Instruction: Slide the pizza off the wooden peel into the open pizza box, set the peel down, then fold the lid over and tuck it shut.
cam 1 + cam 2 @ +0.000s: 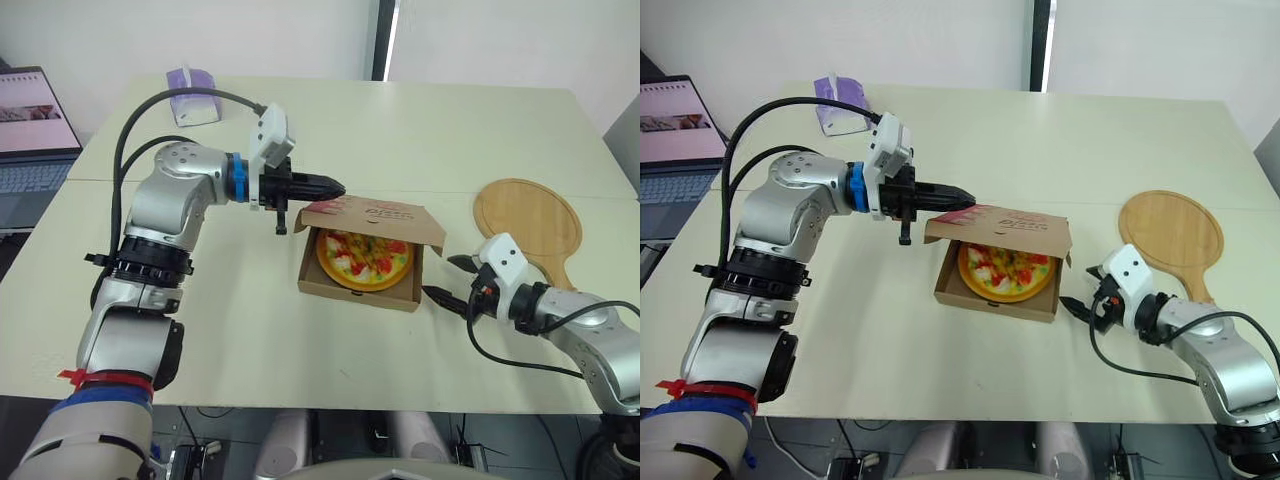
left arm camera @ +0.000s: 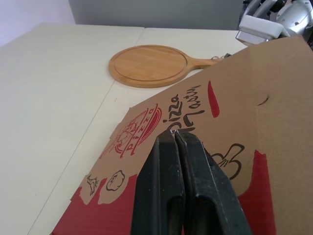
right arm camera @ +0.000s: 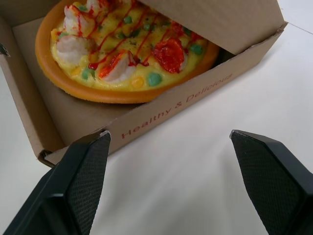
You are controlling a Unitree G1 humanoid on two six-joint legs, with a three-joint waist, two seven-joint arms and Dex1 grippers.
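the pizza sits inside the box at the centre of the frame, so the slide-off looks done. the peel lies flat on the worktop at the right of the frame, well apart from the box. what remains, by my reading, is the lid. it hangs half folded, slanting over the far part of the pizza, with the near part uncovered.

the left gripper reaches in from the left of the frame, jaws closed on nothing. its tip is at the lid's printed top, near the far left corner. i cannot tell whether it presses on the card or rides just above it. the right gripper waits low at the box's near right corner, jaws wide open and holding nothing, just beside the wall.

risks from here:
- a closed tip pushing on slanted card has little purchase. it could skid off the edge and let the lid spring up.
- the box looks light and nothing pins it. a sideways push on the lid could shove the box across the worktop, or tip its near edge up.
- if the lid comes down skewed, its front flap could land on the topping or outside the front wall instead of tucking in.
- if the right gripper closes in early, it could knock the corner or crush the side wall.
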